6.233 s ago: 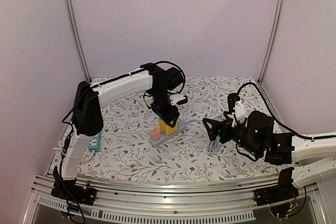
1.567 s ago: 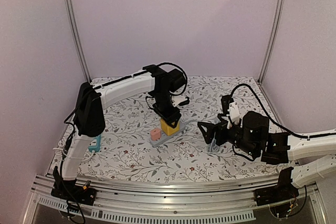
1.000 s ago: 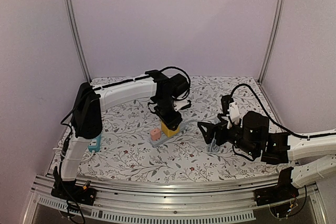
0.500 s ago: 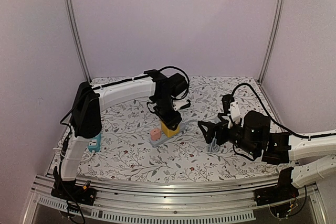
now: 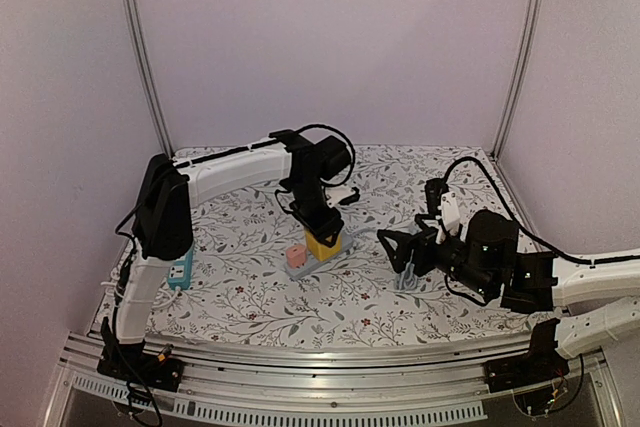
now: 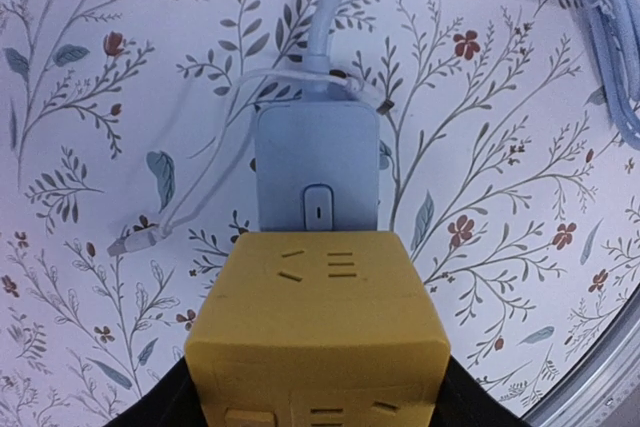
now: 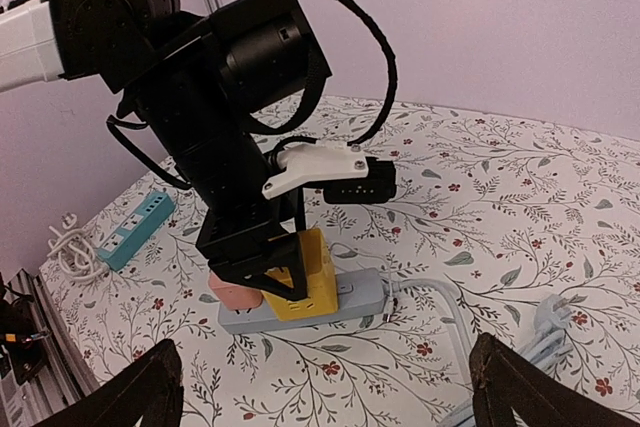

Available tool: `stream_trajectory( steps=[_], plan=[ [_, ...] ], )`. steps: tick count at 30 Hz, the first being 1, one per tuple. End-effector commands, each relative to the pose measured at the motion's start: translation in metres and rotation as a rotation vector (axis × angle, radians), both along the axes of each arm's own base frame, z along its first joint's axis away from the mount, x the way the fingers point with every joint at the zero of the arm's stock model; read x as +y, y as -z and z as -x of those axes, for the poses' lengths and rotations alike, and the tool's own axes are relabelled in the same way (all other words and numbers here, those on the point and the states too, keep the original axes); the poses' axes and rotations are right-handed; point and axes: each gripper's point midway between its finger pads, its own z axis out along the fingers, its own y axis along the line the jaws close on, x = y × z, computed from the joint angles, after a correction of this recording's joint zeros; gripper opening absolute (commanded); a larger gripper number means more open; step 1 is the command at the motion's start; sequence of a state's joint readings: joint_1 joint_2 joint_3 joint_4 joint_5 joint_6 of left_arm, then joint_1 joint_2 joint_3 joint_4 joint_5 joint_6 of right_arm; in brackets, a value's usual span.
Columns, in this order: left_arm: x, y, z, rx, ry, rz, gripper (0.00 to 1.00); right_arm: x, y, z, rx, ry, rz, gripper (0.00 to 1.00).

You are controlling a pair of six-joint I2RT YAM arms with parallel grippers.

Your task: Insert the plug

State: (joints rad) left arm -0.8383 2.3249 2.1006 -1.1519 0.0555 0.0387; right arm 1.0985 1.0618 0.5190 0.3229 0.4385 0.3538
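The plug is a yellow cube (image 5: 322,244) standing on the grey power strip (image 5: 346,242) in the middle of the floral cloth. My left gripper (image 5: 318,227) comes down from above and is shut on it, one black finger on each side. In the left wrist view the yellow plug (image 6: 320,337) fills the lower half, with the strip's switch end (image 6: 317,172) beyond it. From the right wrist view the plug (image 7: 305,277) sits on the strip (image 7: 365,297) beside a pink plug (image 7: 235,294). Whether its pins are fully seated is hidden. My right gripper (image 5: 400,245) hovers open to the right.
The strip's grey cable runs right into a bundled coil (image 5: 410,277) under my right gripper. A teal power strip (image 5: 181,269) lies at the left edge with a white cord (image 7: 68,247) beside it. Metal frame posts and walls surround the cloth.
My left gripper has kept hold of the yellow plug over the strip, with the wrist shifting slightly. The right gripper has stayed open near the cable bundle, barely moving.
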Motion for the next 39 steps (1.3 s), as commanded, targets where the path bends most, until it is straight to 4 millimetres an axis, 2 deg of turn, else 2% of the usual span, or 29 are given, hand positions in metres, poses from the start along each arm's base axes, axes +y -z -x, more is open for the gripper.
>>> stream_trajectory(
  steps=[1,11,21,32,35,39],
  plan=[
    [0.029,0.070,0.023,0.115,0.030,-0.200,0.00,0.001,-0.011,0.000,-0.016,-0.006,-0.024,0.99],
    [0.031,0.097,0.037,0.151,0.055,-0.254,0.00,0.002,-0.010,0.001,-0.014,-0.015,-0.024,0.99],
    [0.036,0.095,0.029,0.101,0.045,-0.286,0.00,0.002,-0.010,0.001,-0.013,-0.017,-0.024,0.99],
    [0.033,0.093,0.030,0.064,0.048,-0.305,0.00,0.003,-0.010,0.001,-0.013,-0.017,-0.022,0.99],
    [0.033,0.092,0.029,0.061,0.046,-0.304,0.05,0.003,-0.010,0.001,-0.013,-0.018,-0.024,0.99],
    [0.031,0.085,0.025,0.042,0.036,-0.292,0.19,0.003,-0.011,0.001,-0.013,-0.021,-0.026,0.99]
  ],
)
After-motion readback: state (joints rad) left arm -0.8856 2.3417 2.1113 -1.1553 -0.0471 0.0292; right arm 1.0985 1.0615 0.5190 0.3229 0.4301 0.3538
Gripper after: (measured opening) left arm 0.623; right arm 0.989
